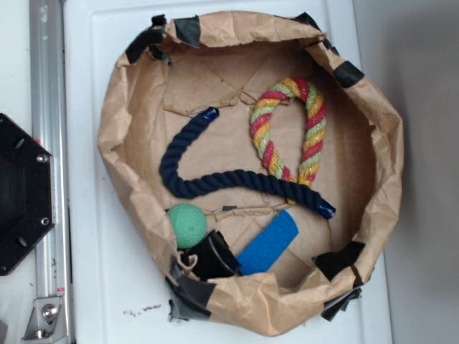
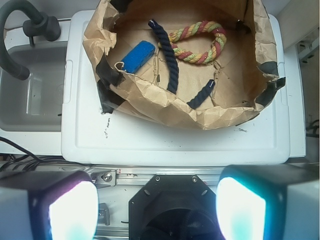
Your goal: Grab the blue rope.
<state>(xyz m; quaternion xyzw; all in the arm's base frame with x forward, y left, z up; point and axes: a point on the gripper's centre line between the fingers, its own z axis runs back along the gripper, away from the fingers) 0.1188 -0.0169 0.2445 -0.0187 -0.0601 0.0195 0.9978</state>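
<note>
Wrist view shows the hand (image 2: 157,202) with fingers spread apart, holding nothing. Well ahead of it, the blue rope (image 2: 169,62) lies curved inside a brown paper basket (image 2: 150,102), beside a multicolored rope loop (image 2: 197,42).

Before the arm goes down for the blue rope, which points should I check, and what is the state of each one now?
1. Blue rope visible inside the paper bag: ok.
2. Rope free on top: ok for most of its length; near one end it touches the red-yellow-green rope loop.
3. Green ball and blue strip apart from the rope's middle: ok.
4. Fingers apart with nothing between them: ok.
5. Gripper above the bag: not ok; it is over the table edge.
6. Bag wall height on the near side: cannot tell.
</note>
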